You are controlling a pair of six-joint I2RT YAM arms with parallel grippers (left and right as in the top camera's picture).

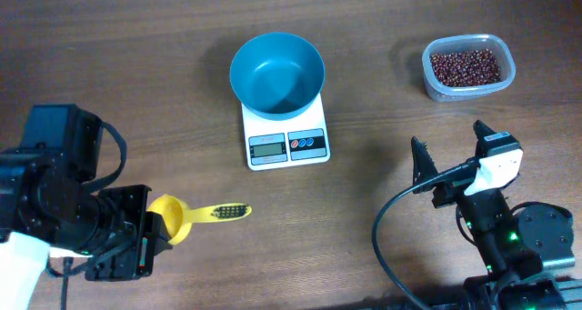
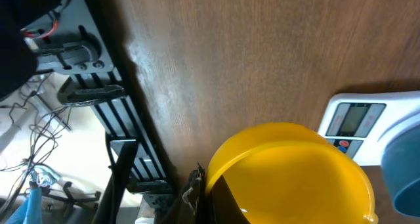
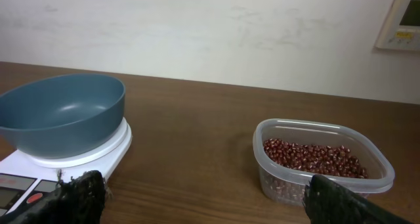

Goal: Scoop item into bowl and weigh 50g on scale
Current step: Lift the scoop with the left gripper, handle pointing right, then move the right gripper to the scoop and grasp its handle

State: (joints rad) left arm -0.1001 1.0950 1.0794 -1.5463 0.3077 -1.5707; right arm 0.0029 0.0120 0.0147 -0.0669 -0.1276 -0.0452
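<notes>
The teal-blue bowl (image 1: 277, 72) stands empty on the white scale (image 1: 287, 145) at the table's middle back. Both show in the right wrist view, the bowl (image 3: 62, 115) on the scale (image 3: 39, 171) at the left. The dark red-brown beans (image 1: 465, 66) lie in a clear tub (image 1: 436, 88) at the back right, and they also show in the right wrist view (image 3: 315, 157). My left gripper (image 1: 153, 226) at the front left is shut on the rim of a yellow scoop (image 1: 177, 217), which shows in the left wrist view (image 2: 295, 178). My right gripper (image 1: 448, 145) is open and empty, in front of the tub.
The scoop's handle (image 1: 227, 212) points right, toward the table's middle. The scale's display and buttons (image 2: 354, 119) show at the right of the left wrist view. A black metal frame and cables (image 2: 85, 92) hang past the table's front edge.
</notes>
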